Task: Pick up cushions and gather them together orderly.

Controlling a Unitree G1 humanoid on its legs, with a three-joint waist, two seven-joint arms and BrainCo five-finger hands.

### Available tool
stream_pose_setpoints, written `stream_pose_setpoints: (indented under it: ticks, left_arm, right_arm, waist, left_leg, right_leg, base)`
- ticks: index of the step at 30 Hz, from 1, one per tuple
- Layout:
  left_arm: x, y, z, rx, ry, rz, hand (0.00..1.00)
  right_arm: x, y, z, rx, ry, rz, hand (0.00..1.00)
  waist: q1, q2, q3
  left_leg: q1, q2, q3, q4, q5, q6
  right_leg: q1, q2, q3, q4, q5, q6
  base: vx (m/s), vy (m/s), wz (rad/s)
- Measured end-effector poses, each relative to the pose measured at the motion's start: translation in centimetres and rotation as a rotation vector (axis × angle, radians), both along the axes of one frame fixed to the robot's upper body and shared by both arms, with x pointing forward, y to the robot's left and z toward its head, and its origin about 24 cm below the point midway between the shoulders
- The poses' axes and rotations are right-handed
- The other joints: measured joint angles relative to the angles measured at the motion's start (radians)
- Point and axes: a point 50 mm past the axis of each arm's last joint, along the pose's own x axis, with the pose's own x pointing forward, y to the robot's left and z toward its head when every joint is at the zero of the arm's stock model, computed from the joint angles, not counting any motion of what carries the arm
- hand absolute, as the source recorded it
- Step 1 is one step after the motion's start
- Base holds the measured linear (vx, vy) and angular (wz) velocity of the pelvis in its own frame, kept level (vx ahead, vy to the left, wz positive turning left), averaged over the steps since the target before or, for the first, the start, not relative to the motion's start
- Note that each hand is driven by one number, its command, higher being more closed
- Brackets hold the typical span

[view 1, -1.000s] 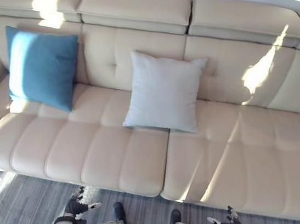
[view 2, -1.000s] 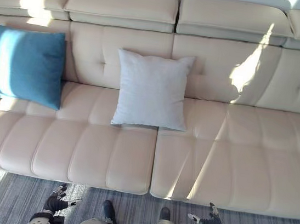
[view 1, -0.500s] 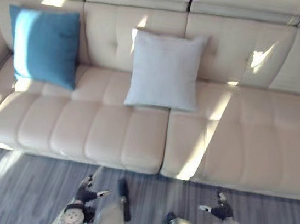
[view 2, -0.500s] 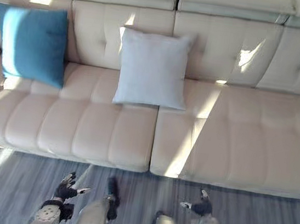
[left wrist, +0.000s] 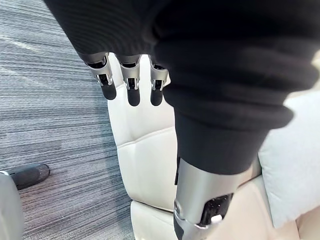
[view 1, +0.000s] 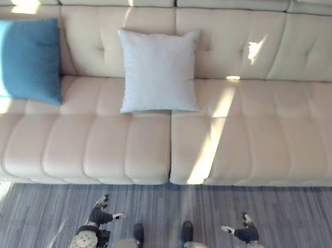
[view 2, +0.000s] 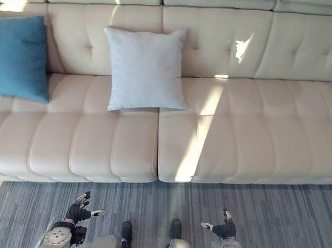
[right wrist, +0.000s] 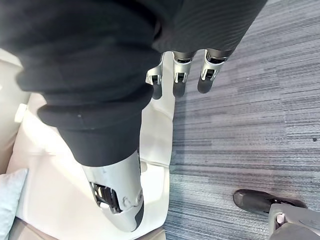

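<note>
Left robot hand (view 1: 100,215) and right robot hand (view 1: 246,232) hang slack, empty; blue cushion (view 1: 21,59), white cushion (view 1: 157,71) rest on sofa (view 1: 262,133).

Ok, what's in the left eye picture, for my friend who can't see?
A long cream sofa holds two cushions set apart: a blue cushion at its left end, a white cushion leaning on the backrest near the middle. Below, over grey striped carpet, the robot's left hand and right hand hang open and empty.
</note>
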Motion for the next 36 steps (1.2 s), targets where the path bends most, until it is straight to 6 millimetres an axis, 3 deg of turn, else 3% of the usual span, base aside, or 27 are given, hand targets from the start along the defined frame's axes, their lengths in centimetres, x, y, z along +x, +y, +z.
stream_pose_setpoints:
  ticks: [4, 5, 6, 7, 8, 10, 12, 13, 15, 16, 17, 18, 19, 20, 21, 23, 25, 26, 27, 29, 30, 31, 32, 33, 34, 35, 36]
  left_arm:
    - [0.2, 0.2, 0.1, 0.016, -0.005, 0.005, 0.0]
    - [0.3, 0.3, 0.2, 0.022, -0.008, 0.004, 0.0]
    - [0.4, 0.5, 0.4, 0.031, -0.015, 0.001, 0.0]
    - [0.7, 0.5, 0.5, 0.033, -0.026, -0.001, 0.0]
    - [0.8, 0.5, 0.6, 0.034, -0.03, -0.002, 0.0]
    - [1.0, 0.6, 0.8, 0.045, -0.041, 0.001, 0.0]
    - [1.2, 0.8, 1.2, 0.061, -0.056, -0.014, 0.0]
    - [1.6, 0.7, 1.4, 0.067, -0.069, -0.03, 0.0]
    - [2.2, 0.3, 1.6, 0.058, -0.084, -0.045, 0.0]
    - [2.8, 0.0, 1.9, 0.051, -0.104, -0.05, 0.0]
    - [3.0, -0.3, 2.0, 0.042, -0.112, -0.05, 0.0]
    - [2.9, -1.1, 1.9, 0.019, -0.113, -0.056, 0.0]
    - [2.9, -1.5, 1.8, 0.006, -0.112, -0.061, 0.0]
    - [2.9, -2.3, 1.7, -0.015, -0.111, -0.076, 0.0]
    - [2.5, -2.9, 1.4, -0.035, -0.102, -0.071, 0.0]
    - [1.4, -2.9, 1.1, -0.047, -0.083, -0.051, 0.0]
    - [0.7, -2.7, 0.9, -0.042, -0.069, -0.027, 0.0]
    - [0.5, -2.9, 0.7, -0.052, -0.064, -0.011, 0.0]
    - [0.4, -3.0, 0.6, -0.055, -0.058, -0.006, 0.0]
    - [0.6, -2.5, 0.8, -0.038, -0.065, -0.01, 0.0]
    - [1.4, -3.0, 1.1, -0.056, -0.089, -0.004, 0.0]
    - [1.4, -3.1, 1.1, -0.065, -0.093, 0.007, 0.0]
    - [0.9, -3.1, 0.9, -0.067, -0.079, 0.013, 0.0]
    - [0.6, -3.0, 0.7, -0.068, -0.066, 0.016, 0.0]
    - [0.4, -3.1, 0.5, -0.075, -0.05, 0.02, 0.0]
    - [-0.2, -3.1, 0.3, -0.073, -0.029, 0.019, 0.0]
    - [-0.7, -2.9, 0.1, -0.058, -0.01, 0.005, 0.0]
  right_arm:
    - [0.9, 0.4, 0.8, 0.0, -0.052, 0.014, 0.0]
    - [1.1, 0.5, 1.0, -0.002, -0.063, 0.022, 0.0]
    - [1.5, 0.8, 1.3, 0.001, -0.083, 0.031, 0.0]
    - [1.7, 0.9, 1.4, 0.003, -0.092, 0.033, 0.0]
    - [1.7, 1.1, 1.4, 0.008, -0.096, 0.034, 0.0]
    - [1.9, 1.4, 1.4, 0.018, -0.1, 0.033, 0.0]
    - [2.0, 1.3, 1.5, 0.019, -0.104, 0.029, 0.0]
    - [2.2, 1.2, 1.6, 0.011, -0.109, 0.026, 0.0]
    - [2.6, 0.8, 1.9, -0.005, -0.118, 0.027, 0.0]
    - [2.6, 0.5, 2.0, -0.017, -0.12, 0.03, 0.0]
    - [2.7, 0.2, 2.1, -0.026, -0.12, 0.03, 0.0]
    - [2.8, 0.0, 2.2, -0.034, -0.119, 0.032, 0.0]
    - [3.0, 0.0, 2.3, -0.039, -0.121, 0.037, 0.0]
    - [3.2, -0.2, 2.4, -0.052, -0.118, 0.037, 0.0]
    - [2.8, -0.4, 2.1, -0.062, -0.097, 0.03, 0.0]
    - [2.2, -0.2, 1.7, -0.055, -0.071, 0.024, 0.0]
    - [2.1, -0.3, 1.6, -0.063, -0.063, 0.034, 0.0]
    - [1.8, -0.5, 1.5, -0.064, -0.056, 0.021, 0.0]
    - [1.5, -0.4, 1.3, -0.059, -0.046, 0.017, 0.0]
    - [1.6, 0.0, 1.2, -0.046, -0.049, 0.01, 0.0]
    - [1.6, -0.3, 1.3, -0.057, -0.054, -0.014, 0.0]
    - [1.5, -0.2, 1.2, -0.054, -0.054, -0.015, 0.0]
    - [1.3, 0.3, 0.8, -0.035, -0.04, -0.019, 0.0]
    - [1.2, 0.6, 0.6, -0.025, -0.034, -0.021, 0.0]
    - [1.2, 0.9, 0.5, -0.014, -0.028, -0.021, 0.0]
    - [0.8, 1.3, 0.2, -0.001, -0.015, -0.025, 0.0]
    - [0.8, 1.6, 0.1, 0.009, -0.013, -0.025, 0.0]
  waist:
    - [-0.025, -0.003, 0.001]
    - [-0.028, -0.004, 0.001]
    - [-0.036, -0.011, 0.002]
    - [-0.038, -0.006, 0.003]
    - [-0.044, -0.005, 0.004]
    - [-0.052, -0.004, 0.003]
    - [-0.051, -0.007, -0.005]
    - [-0.05, -0.01, -0.01]
    - [-0.053, 0.008, -0.008]
    - [-0.054, 0.021, -0.008]
    - [-0.051, 0.032, -0.01]
    - [-0.043, 0.053, -0.009]
    - [-0.04, 0.062, -0.008]
    - [-0.036, 0.065, 0.002]
    - [-0.018, 0.057, 0.007]
    - [-0.003, 0.043, 0.018]
    - [0.021, 0.064, 0.024]
    - [0.052, 0.105, 0.022]
    - [0.067, 0.114, 0.015]
    - [0.06, 0.089, 0.014]
    - [0.055, 0.077, 0.013]
    - [0.062, 0.062, 0.012]
    - [0.064, 0.03, 0.01]
    - [0.06, 0.015, 0.011]
    - [0.055, 0.002, 0.014]
    - [0.042, -0.005, 0.015]
    - [0.034, -0.002, 0.016]
  left_leg:
    - [0.017, 0.023, 0.141, 0.065, -0.054, 0.013]
    - [0.019, 0.034, 0.174, 0.081, -0.067, 0.014]
    - [0.034, 0.063, 0.255, 0.101, -0.083, 0.024]
    - [0.055, 0.086, 0.338, 0.11, -0.099, 0.017]
    - [0.068, 0.105, 0.379, 0.114, -0.102, 0.016]
    - [0.15, 0.142, 0.548, 0.137, -0.129, -0.012]
    - [0.208, 0.152, 0.649, 0.148, -0.132, -0.018]
    - [0.241, 0.156, 0.689, 0.158, -0.146, -0.042]
    - [0.273, 0.19, 0.718, 0.233, -0.163, -0.071]
    - [0.271, 0.245, 0.694, 0.371, -0.157, -0.06]
    - [0.261, 0.28, 0.662, 0.461, -0.14, -0.032]
    - [0.197, 0.321, 0.517, 0.644, -0.117, 0.02]
    - [0.148, 0.306, 0.424, 0.704, -0.142, 0.004]
    - [0.056, 0.24, 0.265, 0.761, -0.19, -0.025]
    - [-0.009, 0.179, 0.172, 0.748, -0.21, -0.014]
    - [-0.1, 0.116, 0.083, 0.654, -0.212, -0.011]
    - [-0.191, 0.078, -0.013, 0.433, -0.176, -0.056]
    - [-0.199, 0.086, -0.035, 0.235, -0.069, -0.073]
    - [-0.19, 0.081, -0.037, 0.218, -0.033, -0.041]
    - [-0.183, 0.04, -0.025, 0.213, -0.043, -0.017]
    - [-0.189, 0.013, -0.029, 0.246, -0.069, 0.027]
    - [-0.184, -0.01, -0.021, 0.261, -0.089, 0.061]
    - [-0.148, -0.041, 0.0, 0.263, -0.129, 0.098]
    - [-0.125, -0.058, 0.007, 0.266, -0.153, 0.105]
    - [-0.081, -0.08, 0.006, 0.272, -0.176, 0.114]
    - [-0.016, -0.098, -0.004, 0.275, -0.212, 0.135]
    - [0.05, -0.104, -0.019, 0.267, -0.244, 0.139]
  right_leg:
    - [-0.04, 0.05, 0.148, 0.0, 0.038, 0.016]
    - [-0.049, 0.059, 0.155, -0.009, 0.053, 0.017]
    - [-0.056, 0.05, 0.094, -0.035, 0.039, -0.011]
    - [-0.074, 0.018, -0.063, -0.018, 0.005, -0.067]
    - [-0.083, -0.005, -0.166, 0.002, -0.011, -0.093]
    - [-0.096, -0.125, -0.585, 0.118, -0.077, -0.194]
    - [-0.081, -0.202, -0.804, 0.196, -0.088, -0.211]
    - [-0.089, -0.213, -0.844, 0.234, -0.061, -0.198]
    - [-0.136, -0.169, -0.737, 0.296, -0.098, -0.151]
    - [-0.145, -0.133, -0.668, 0.318, -0.125, -0.15]
    - [-0.144, -0.11, -0.635, 0.32, -0.139, -0.153]
    - [-0.132, -0.059, -0.557, 0.304, -0.151, -0.164]
    - [-0.124, -0.041, -0.523, 0.296, -0.152, -0.165]
    - [-0.095, -0.023, -0.466, 0.277, -0.154, -0.163]
    - [-0.049, -0.017, -0.417, 0.25, -0.157, -0.158]
    - [0.024, -0.022, -0.363, 0.209, -0.169, -0.138]
    - [0.067, -0.025, -0.327, 0.163, -0.178, -0.12]
    - [0.1, 0.011, -0.29, 0.128, -0.177, -0.08]
    - [0.114, 0.012, -0.266, 0.123, -0.172, -0.068]
    - [0.117, -0.029, -0.247, 0.107, -0.174, -0.021]
    - [0.113, -0.059, -0.243, 0.125, -0.206, 0.019]
    - [0.113, -0.088, -0.237, 0.158, -0.232, 0.035]
    - [0.077, -0.127, -0.209, 0.312, -0.287, 0.094]
    - [0.039, -0.15, -0.184, 0.435, -0.304, 0.122]
    - [-0.013, -0.179, -0.155, 0.615, -0.281, 0.18]
    - [-0.077, -0.209, -0.142, 0.826, -0.218, 0.207]
    - [-0.122, -0.226, -0.178, 0.954, -0.238, 0.156]
  base:
    - [-0.01, 0.045, -1.12]
    - [-0.06, 0.029, -1.66]
    - [-0.05, 0.006, -1.8]
    - [-0.04, 0.012, -1.88]
    - [0.04, 0.023, -2.0]
    - [0.11, 0.0, -2.19]
    - [0.15, -0.125, -2.34]
    - [0.19, -0.19, -2.34]
    - [0.28, -0.204, -2.11]
    - [0.36, -0.185, -1.92]
    - [0.33, -0.137, -1.98]
    - [0.24, -0.021, -1.63]
    - [0.27, 0.033, -1.88]
    - [0.31, 0.103, -1.61]
    - [0.27, 0.109, -1.45]
    - [0.3, 0.16, -1.15]
    - [0.31, 0.244, -1.3]
    - [0.32, 0.26, -1.19]
    - [0.46, 0.325, -0.9]
    - [0.35, 0.226, -0.03]
    - [0.37, 0.298, 0.23]
    - [0.59, 0.392, 0.13]
    - [0.48, 0.269, -0.02]
    - [0.41, 0.183, 0.08]
    - [0.41, 0.155, 0.28]
    - [0.66, 0.155, 0.34]
    - [0.68, 0.12, 0.26]
